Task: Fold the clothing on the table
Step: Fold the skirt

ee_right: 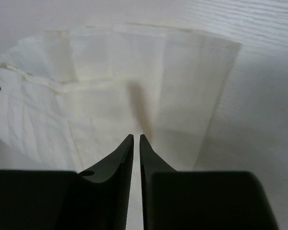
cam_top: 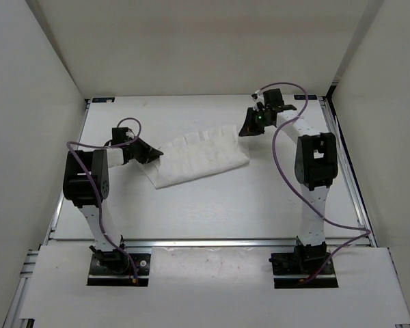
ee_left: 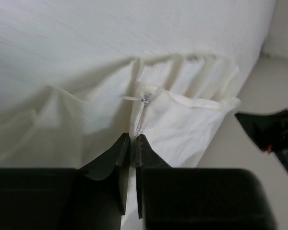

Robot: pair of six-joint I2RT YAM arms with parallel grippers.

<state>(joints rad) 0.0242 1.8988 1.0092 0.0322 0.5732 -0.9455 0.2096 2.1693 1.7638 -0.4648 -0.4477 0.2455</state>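
White table (cam_top: pixel 191 205), clothing (cam_top: pixel 201 156) lying on it, left gripper (ee_left: pixel 133 140) pinching its edge, right gripper (ee_right: pixel 136 138) barely parted, empty

The clothing (cam_top: pixel 201 156) lay across the table (cam_top: pixel 212 212), left gripper (cam_top: pixel 154 155) at its left end, right gripper (cam_top: pixel 244 130) by its far right corner.

Plain white left wall panel (cam_top: pixel 27 102), plain white far wall panel (cam_top: pixel 205 41) and plain white right wall panel (cam_top: pixel 389 102) box me in on three sides. They rise from the edges of the flat white rectangular table (cam_top: pixel 212 212). An aluminium rail (cam_top: pixel 212 241) runs along its near edge. A white board strip (cam_top: pixel 212 287) lies in front of that rail. Seen from my wrists, the surface shows fine straight grain. Light is soft and even, with faint shadows.
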